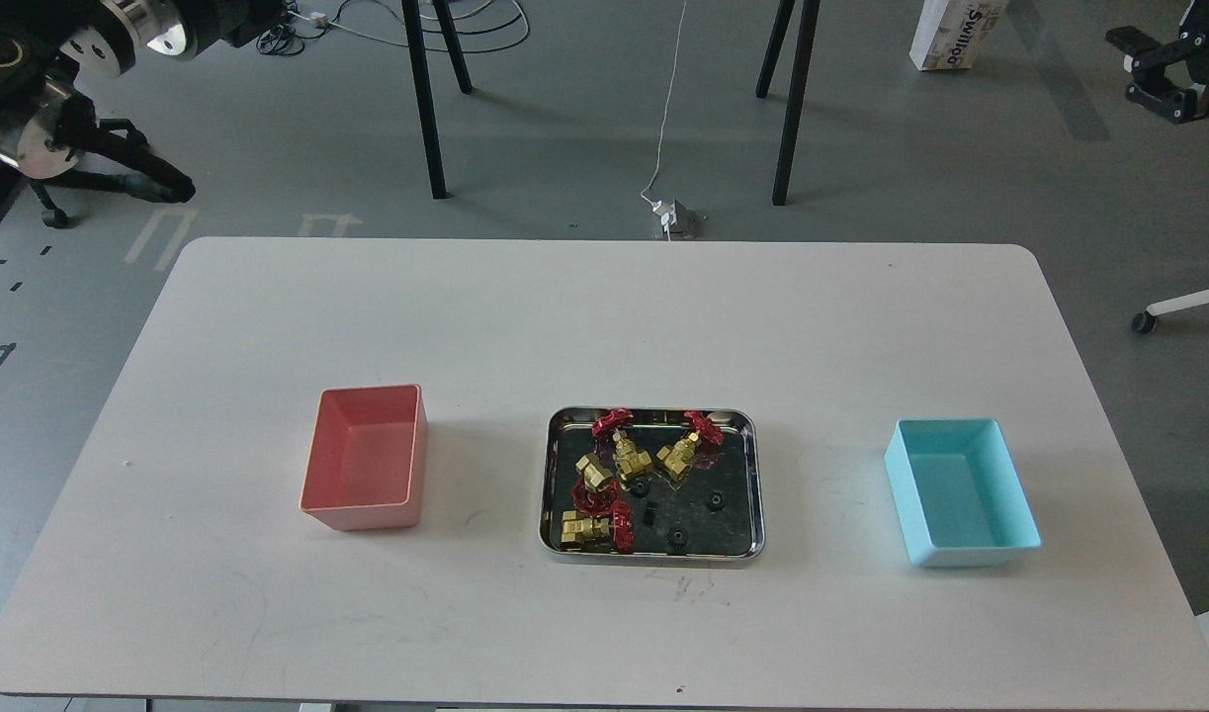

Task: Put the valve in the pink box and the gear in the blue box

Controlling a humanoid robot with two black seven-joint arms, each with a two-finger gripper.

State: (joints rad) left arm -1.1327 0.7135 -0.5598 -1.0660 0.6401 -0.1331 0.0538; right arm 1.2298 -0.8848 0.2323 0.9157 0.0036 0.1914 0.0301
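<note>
I have only one view, from the head, looking forward and steeply down from above the table's (604,326) near edge. The whole tabletop fits in the picture, so the camera is not close. The tray (652,542) sits near the middle, the floor fills the top, and both arms stay in the upper corners.

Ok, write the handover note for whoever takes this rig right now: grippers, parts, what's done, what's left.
Left gripper: raised off the table at far left, state unclear.
Right gripper: raised at far right, looks open, holding nothing.
Steel tray, table centre: four valves and several small black gears, all inside it.
Pink box, left of the tray: empty.
Blue box, right of the tray: empty.
Done: nothing.
Left: valve into pink, gear into blue.
</note>
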